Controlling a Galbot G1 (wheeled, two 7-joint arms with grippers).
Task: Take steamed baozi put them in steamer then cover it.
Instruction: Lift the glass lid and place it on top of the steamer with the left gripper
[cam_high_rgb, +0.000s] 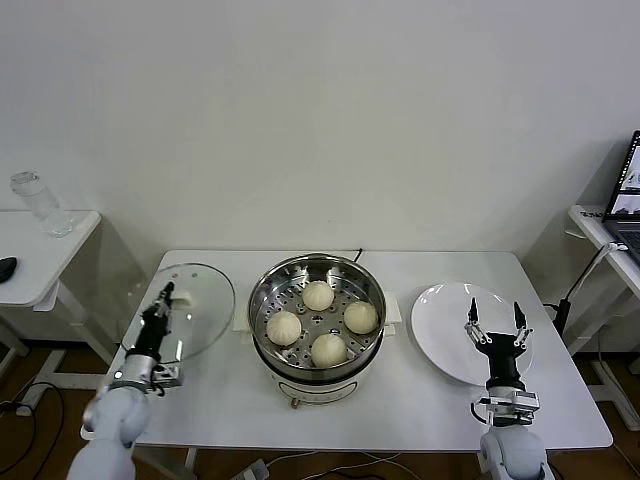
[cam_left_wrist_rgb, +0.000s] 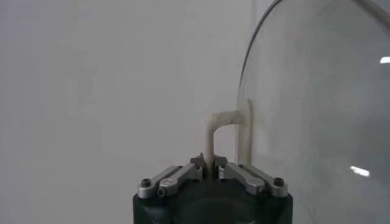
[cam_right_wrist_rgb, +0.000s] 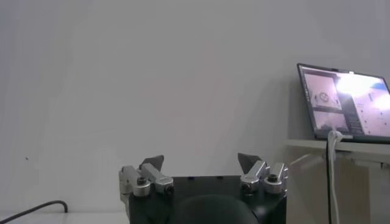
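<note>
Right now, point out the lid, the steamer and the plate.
lid (cam_high_rgb: 200, 305), head view, on the glass near its middle
steamer (cam_high_rgb: 262, 295), head view, on its steel rim, left side
plate (cam_high_rgb: 440, 320), head view, on its bare white face

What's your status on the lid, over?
Left gripper shut on cover handle, cover held tilted left of steamer. Right gripper open, idle above the plate. Four baozi in steamer, uncovered. Path looks clear.
</note>
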